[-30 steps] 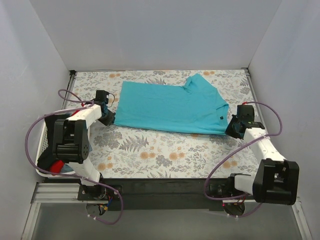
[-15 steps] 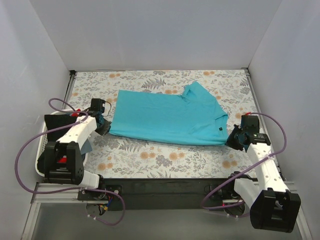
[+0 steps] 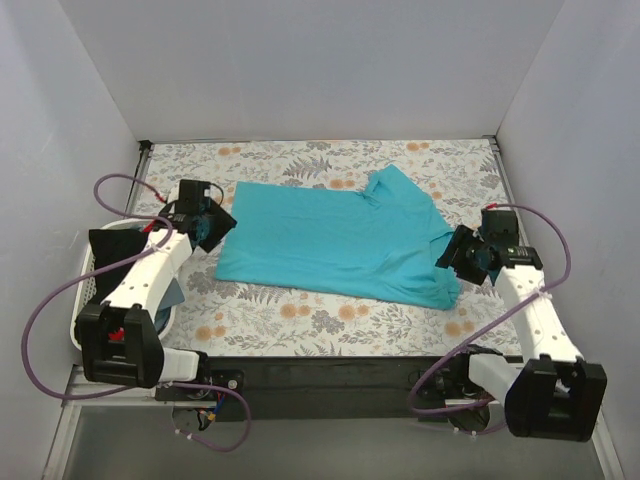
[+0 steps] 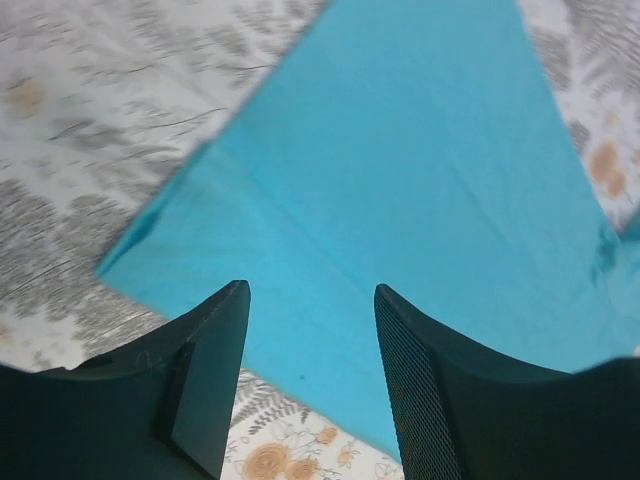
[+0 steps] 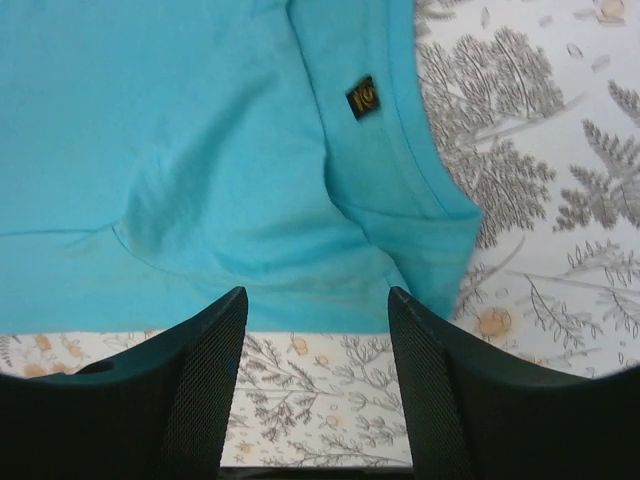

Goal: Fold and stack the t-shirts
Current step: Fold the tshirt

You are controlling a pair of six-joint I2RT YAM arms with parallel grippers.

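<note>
turq. t-shirt (image 3: pixel 335 240), flat, dark neck label (image 5: pixel 363 97)

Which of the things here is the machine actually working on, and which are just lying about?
Part of the job:
- turquoise t-shirt, spread out flat
- dark garment in the white basket, probably another shirt

Just lying about:
- the white basket itself
- flowered table cover

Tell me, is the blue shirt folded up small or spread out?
Spread out. The turquoise t-shirt lies wide and flat across the flowery table. One sleeve looks folded over; whether it is doubled underneath, cannot tell.
</note>
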